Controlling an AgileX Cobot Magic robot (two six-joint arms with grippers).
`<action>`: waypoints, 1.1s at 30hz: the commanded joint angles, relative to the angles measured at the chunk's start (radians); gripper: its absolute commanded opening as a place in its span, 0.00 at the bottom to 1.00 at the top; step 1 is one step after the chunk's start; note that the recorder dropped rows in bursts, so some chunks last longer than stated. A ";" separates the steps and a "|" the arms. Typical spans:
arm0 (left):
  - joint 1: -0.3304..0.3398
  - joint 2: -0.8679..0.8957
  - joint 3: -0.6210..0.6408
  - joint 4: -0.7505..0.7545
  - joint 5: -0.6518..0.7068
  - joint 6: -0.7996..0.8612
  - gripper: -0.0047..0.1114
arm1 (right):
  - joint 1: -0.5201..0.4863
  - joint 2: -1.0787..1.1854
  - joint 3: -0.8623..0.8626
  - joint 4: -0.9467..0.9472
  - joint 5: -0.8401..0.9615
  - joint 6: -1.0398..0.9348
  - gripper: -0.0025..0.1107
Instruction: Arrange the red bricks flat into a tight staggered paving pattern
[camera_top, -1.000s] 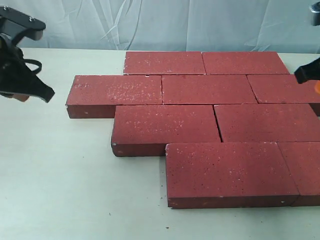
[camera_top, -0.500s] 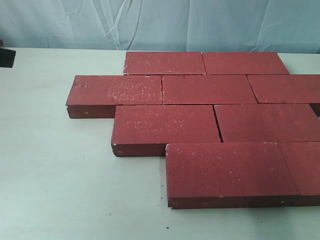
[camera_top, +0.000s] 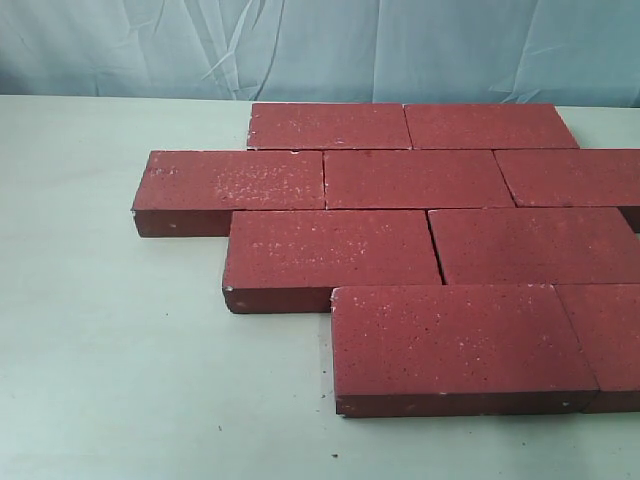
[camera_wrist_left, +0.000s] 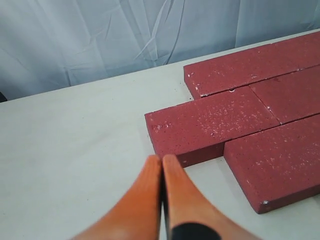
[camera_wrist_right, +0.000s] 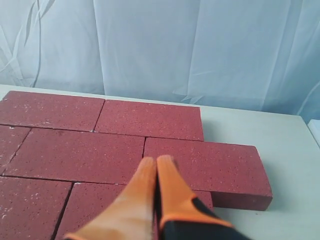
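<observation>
Orange fingers (camera_wrist_left: 142, 200) pinched tip to tip, nothing between them, on both arms.

Left gripper (camera_wrist_left: 162, 159) is clenched empty over the bare pale table (camera_wrist_left: 75, 150), near the corner of the paving. Right gripper (camera_wrist_right: 156, 160) is clenched the same way, also empty, its tips seen against the brick surface. Beyond them the red bricks (camera_top: 420, 230) lie flat on the table in four staggered rows, long edges touching, the nearer rows running off the exterior view's right edge. A wrinkled blue cloth (camera_top: 320, 45) hangs behind.
</observation>
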 joint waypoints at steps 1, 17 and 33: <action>0.001 -0.028 0.008 -0.002 0.006 -0.008 0.04 | -0.006 -0.006 0.005 -0.001 -0.015 0.000 0.01; 0.001 -0.049 0.008 -0.015 0.000 -0.004 0.04 | -0.006 -0.006 0.005 0.008 -0.017 0.000 0.01; 0.201 -0.447 0.289 0.023 -0.124 -0.005 0.04 | -0.006 -0.006 0.005 0.010 -0.015 0.000 0.01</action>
